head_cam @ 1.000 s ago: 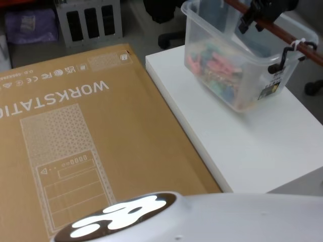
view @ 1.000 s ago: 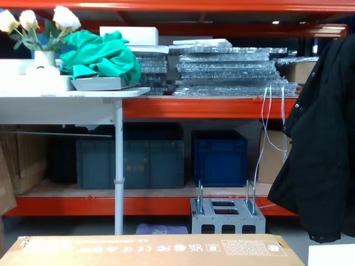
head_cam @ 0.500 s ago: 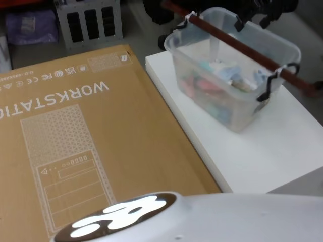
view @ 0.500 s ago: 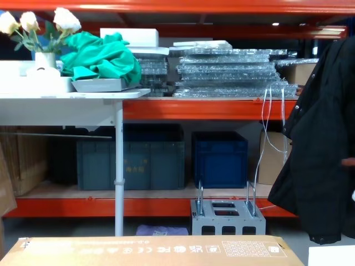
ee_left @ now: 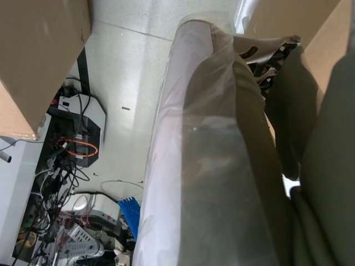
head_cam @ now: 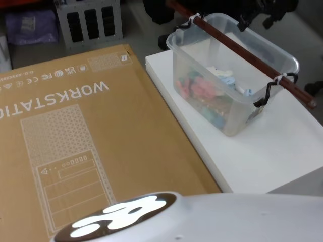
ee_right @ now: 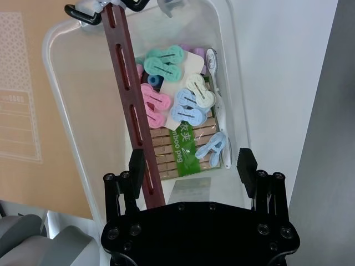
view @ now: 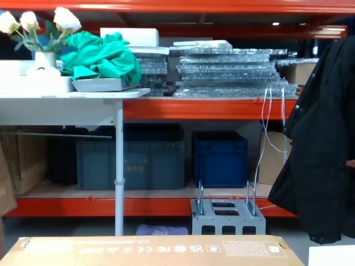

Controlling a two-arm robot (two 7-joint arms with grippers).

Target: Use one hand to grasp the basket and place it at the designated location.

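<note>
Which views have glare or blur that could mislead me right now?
Head view: a bright glare patch on the robot's body; the basket and its handle read clearly. Left wrist view: close, soft, hazy surfaces. Right wrist view: sharp, right gripper open above the pegs.

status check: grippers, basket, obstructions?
Right gripper open, just above the reddish-brown bar handle. Clear plastic basket of clothes pegs sits on white table. Left gripper state unclear. Large cardboard box alongside table.
</note>
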